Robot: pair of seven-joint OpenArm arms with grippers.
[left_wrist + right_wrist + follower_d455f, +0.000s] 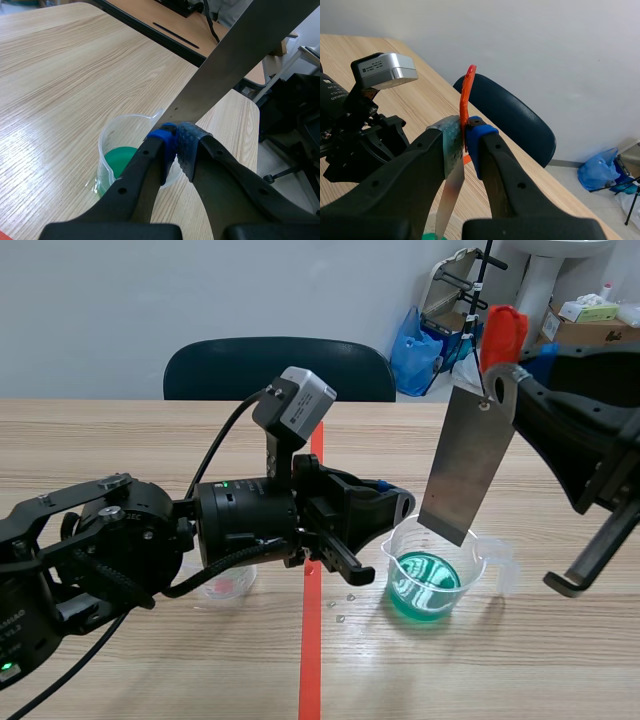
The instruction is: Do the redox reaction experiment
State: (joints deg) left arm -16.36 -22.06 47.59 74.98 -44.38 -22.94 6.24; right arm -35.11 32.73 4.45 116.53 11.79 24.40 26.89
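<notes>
Stage: about the middle of the experiment, as judged; solution ready, metal not yet dipped.
Beaker point(432, 575): clear plastic, upright on the table point(120, 440), at about 3 o'clock of the red tape line point(312, 640).
Green liquid point(425, 590): filling roughly half of the beaker, calm.
Metal strip point(468, 465): grey and flat, hanging at 12 o'clock over the beaker, upper end leaned toward 1 o'clock. Lower edge about level with the rim and clearly above the liquid; whether already inside the mouth, cannot tell.
Orange tag point(503, 332): at the upper end of the strip, standing up past the fingers.
Right gripper point(465, 145): raised at about 1 o'clock of the beaker, clamped on the top of the metal strip, the tag caught between the pads as well.
Left gripper point(176, 142): at 9 o'clock of the beaker, fingers shut just above the rim, by the lower end of the strip, not gripping the beaker.
Small cup point(228, 585): at 9 o'clock of the beaker, beyond the tape line, half hidden by the left arm, with a pinkish trace inside.
Droplets point(340, 605): a few on the table at about 8 o'clock of the beaker.
Done, by judgement: green solution in the beaker, strip picked up and brought over it.
Left, by judgement: lowering the strip into the liquid, waiting for a change on the metal, lifting it out.
</notes>
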